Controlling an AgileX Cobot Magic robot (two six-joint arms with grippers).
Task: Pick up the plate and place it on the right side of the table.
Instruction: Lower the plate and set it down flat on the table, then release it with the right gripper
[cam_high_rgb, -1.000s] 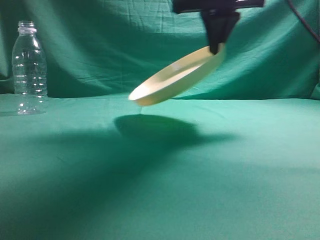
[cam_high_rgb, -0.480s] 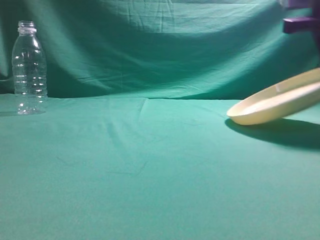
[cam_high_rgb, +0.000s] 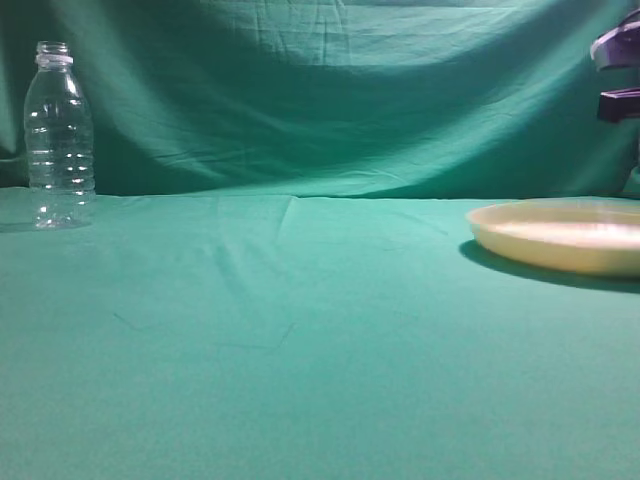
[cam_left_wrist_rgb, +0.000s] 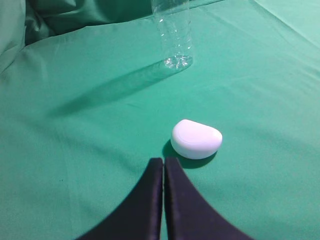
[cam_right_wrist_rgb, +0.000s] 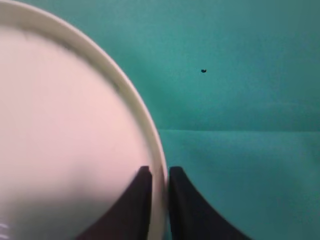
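Plate first: in the exterior view the wide, shallow, cream plastic plate (cam_high_rgb: 562, 235) now lies flat on the teal-green cloth table (cam_high_rgb: 300, 340), at the far right edge of the picture. Half a second ago it was tilted, with its left rim low and its right side raised; one second ago it hung in the air near the middle, held at its upper rim by a dark gripper. Its shadow is now only a thin band under the left rim. Above the plate, at the right border, a dark purple part of the right arm (cam_high_rgb: 618, 75) shows, lower than in the earlier frame. The clear, ribbed plastic bottle (cam_high_rgb: 59, 137) stands upright at the far left, in the same place as before.

In the left wrist view the left gripper (cam_left_wrist_rgb: 163, 165) has its black fingers pressed together, holding nothing. Just beyond the tips a small white rounded object (cam_left_wrist_rgb: 196, 138) lies on the cloth, and the bottle stands farther away.

In the right wrist view the right gripper (cam_right_wrist_rgb: 159, 175) has its two fingers on either side of the plate's raised rim, one inside and one outside, pinching it.
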